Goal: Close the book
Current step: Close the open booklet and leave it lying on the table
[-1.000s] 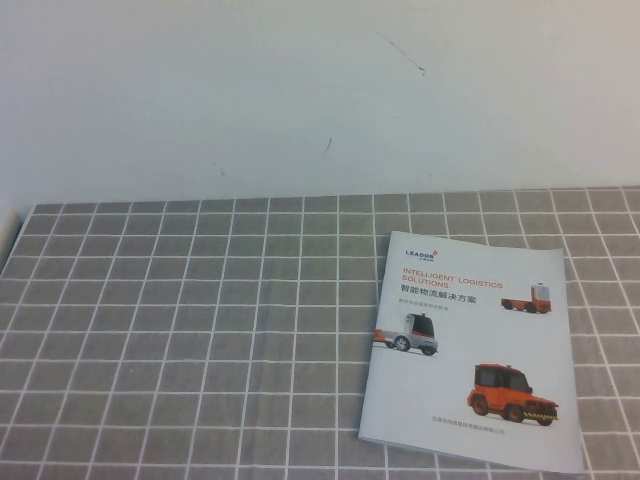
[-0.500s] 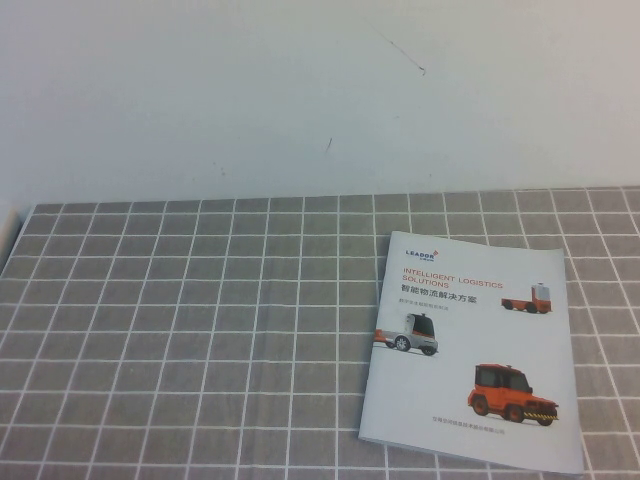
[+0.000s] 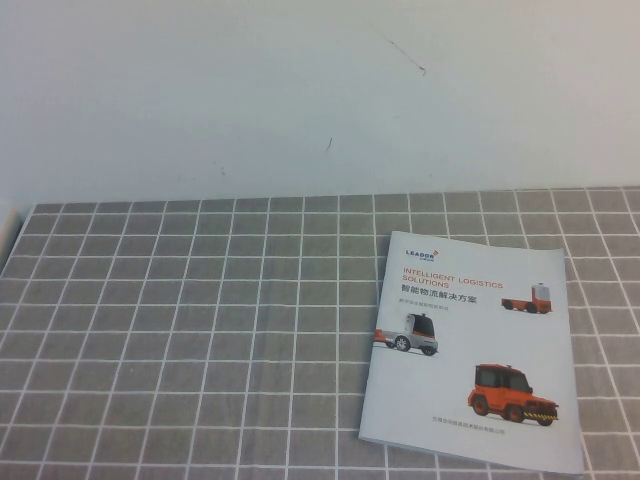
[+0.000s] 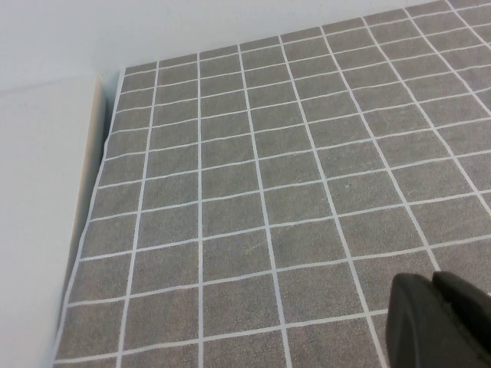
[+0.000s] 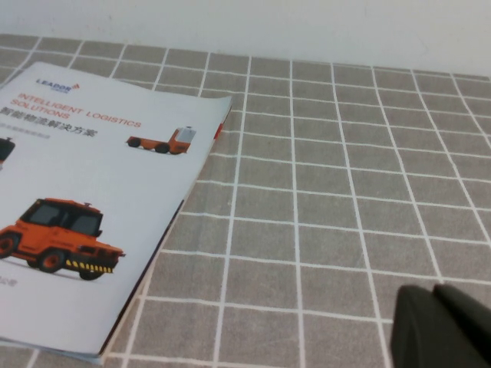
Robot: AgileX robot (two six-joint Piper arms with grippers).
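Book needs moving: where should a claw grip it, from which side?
Probably its right page edge, low from the robot's right: the book lies flat, closed, on the table, leaving only edges. The right claw is beside that edge; the left claw, at the table's left end.

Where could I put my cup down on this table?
Anywhere on the checked cloth left of the book, out to the white ledge. Only the book's patch is taken. The left gripper is over bare cloth, the right gripper beside the book.
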